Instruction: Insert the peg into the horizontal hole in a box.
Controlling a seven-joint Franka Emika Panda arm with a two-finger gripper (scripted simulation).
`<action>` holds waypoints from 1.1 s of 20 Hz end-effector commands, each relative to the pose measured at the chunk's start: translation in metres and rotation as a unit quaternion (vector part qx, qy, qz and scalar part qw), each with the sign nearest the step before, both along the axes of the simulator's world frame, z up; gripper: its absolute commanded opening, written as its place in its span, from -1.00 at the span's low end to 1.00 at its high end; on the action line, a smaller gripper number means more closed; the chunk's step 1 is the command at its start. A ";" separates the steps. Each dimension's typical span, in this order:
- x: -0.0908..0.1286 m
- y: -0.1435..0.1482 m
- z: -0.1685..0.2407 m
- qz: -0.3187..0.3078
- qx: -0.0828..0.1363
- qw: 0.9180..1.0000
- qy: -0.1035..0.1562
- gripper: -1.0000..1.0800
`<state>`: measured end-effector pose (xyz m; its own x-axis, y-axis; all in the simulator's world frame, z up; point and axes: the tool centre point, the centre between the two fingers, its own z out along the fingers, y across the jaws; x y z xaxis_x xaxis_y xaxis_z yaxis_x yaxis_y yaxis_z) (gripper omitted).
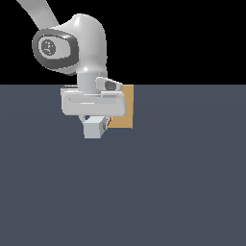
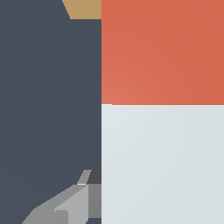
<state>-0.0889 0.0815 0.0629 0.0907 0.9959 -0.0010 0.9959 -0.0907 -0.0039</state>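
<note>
Jaws clamped on the long square red-orange-and-pale-grey peg (image 2: pixel 162 109), red end near flat tan wooden box (image 1: pixel 124 108); insertion apparently pending, hole hidden.

the arm (image 1: pixel 89 45) in the upper left of the exterior view looks like smooth, glossy white plastic with soft highlights, with a dark grey matt cap on its joint. the box (image 1: pixel 126 120) near the frame's centre has a flat, matt tan, wood-coloured face without visible grain. the peg (image 2: pixel 162 109) shows smooth, matt surfaces, red-orange and pale grey-white. the floor (image 1: pixel 144 192) is an even, matt slate grey. one finger (image 2: pixel 70 205) looks dull grey, like unpolished metal.
</note>
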 end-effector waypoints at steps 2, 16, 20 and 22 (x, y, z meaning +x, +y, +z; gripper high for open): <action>0.000 0.000 0.000 0.000 0.000 1.000 0.000 -1.00; 0.003 0.018 0.002 -0.001 0.001 1.000 -0.002 -1.00; 0.005 0.043 0.002 -0.001 0.001 1.000 -0.002 -1.00; 0.007 0.060 0.003 -0.001 0.001 1.000 -0.002 -1.00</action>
